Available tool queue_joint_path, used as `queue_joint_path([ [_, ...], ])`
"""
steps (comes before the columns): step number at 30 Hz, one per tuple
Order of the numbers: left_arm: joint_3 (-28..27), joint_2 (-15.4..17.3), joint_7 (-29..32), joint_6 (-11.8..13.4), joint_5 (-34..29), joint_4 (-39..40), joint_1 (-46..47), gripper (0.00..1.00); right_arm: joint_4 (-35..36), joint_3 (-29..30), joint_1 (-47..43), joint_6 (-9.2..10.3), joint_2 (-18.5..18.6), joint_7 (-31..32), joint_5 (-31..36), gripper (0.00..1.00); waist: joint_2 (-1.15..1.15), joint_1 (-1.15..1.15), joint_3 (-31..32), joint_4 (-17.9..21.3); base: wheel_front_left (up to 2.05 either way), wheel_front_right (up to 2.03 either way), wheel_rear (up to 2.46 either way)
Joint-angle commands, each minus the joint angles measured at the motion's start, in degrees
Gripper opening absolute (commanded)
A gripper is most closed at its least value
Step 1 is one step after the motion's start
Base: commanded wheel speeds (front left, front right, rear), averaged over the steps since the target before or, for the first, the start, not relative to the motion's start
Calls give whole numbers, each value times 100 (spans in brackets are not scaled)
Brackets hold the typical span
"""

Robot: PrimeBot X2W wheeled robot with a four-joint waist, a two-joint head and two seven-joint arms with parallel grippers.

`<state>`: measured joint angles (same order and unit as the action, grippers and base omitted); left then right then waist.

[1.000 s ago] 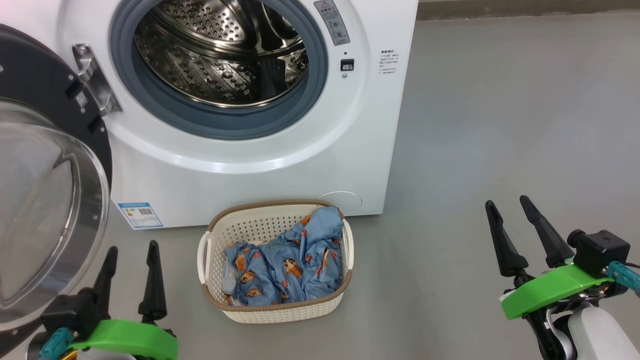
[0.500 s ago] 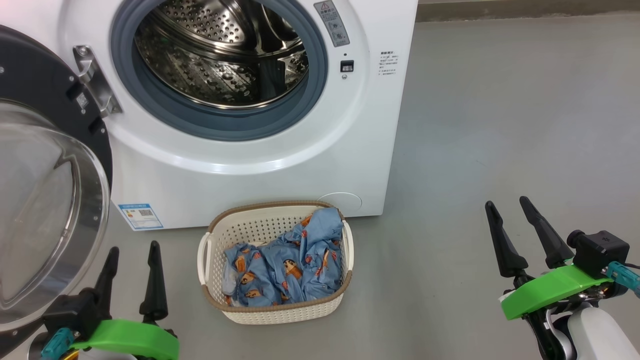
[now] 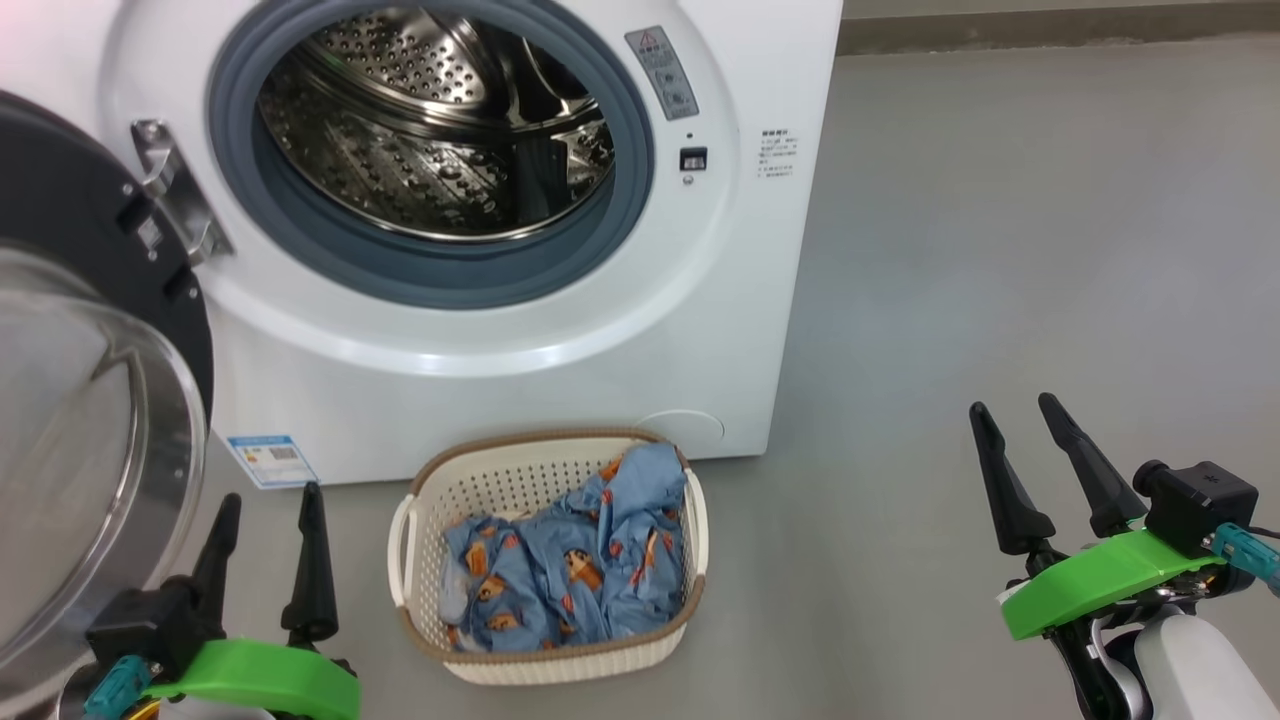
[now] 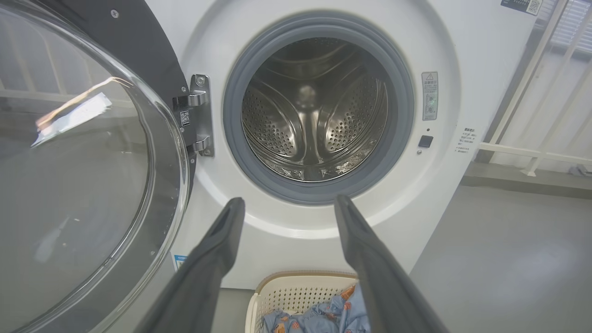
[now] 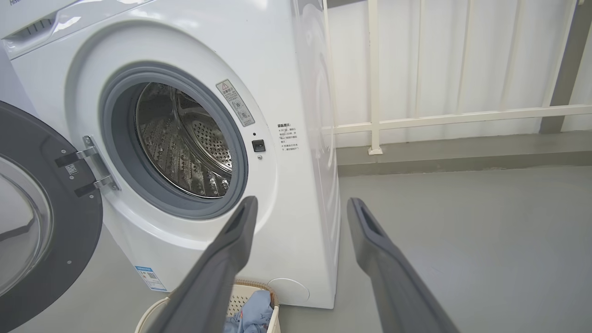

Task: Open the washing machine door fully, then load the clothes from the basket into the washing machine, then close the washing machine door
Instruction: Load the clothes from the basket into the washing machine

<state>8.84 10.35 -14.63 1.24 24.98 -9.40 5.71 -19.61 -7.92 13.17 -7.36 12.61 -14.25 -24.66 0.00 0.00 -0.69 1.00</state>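
Observation:
The white washing machine [image 3: 520,330] stands ahead with its steel drum [image 3: 430,130] exposed and nothing inside. Its black washing machine door [image 3: 70,400] with the domed glass hangs swung out on the left, seen again in the left wrist view [image 4: 78,157] and right wrist view [image 5: 37,222]. On the floor before the machine sits the cream basket [image 3: 548,660], holding blue printed clothes [image 3: 565,565]. My left gripper [image 3: 268,502] is open, low left of the basket beside the door. Far right of the basket, my right gripper [image 3: 1012,406] is open and holds nothing.
Grey floor [image 3: 1000,250] stretches to the right of the machine. A white railing [image 5: 439,118] and a pale wall stand behind, with a low kerb along the floor's far edge.
The whole head picture has shifted slightly downward, so I have moved forward toward the machine. Both grippers have moved along with me and stay open; the basket and door have not moved.

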Motion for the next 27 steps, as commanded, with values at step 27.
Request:
queue_joint_path([
  [27,-135,186,-37,29,26,84,180,100,72,-181,-26,-13,44,-74,17,100,0,0,44,-14,100,-100,0],
])
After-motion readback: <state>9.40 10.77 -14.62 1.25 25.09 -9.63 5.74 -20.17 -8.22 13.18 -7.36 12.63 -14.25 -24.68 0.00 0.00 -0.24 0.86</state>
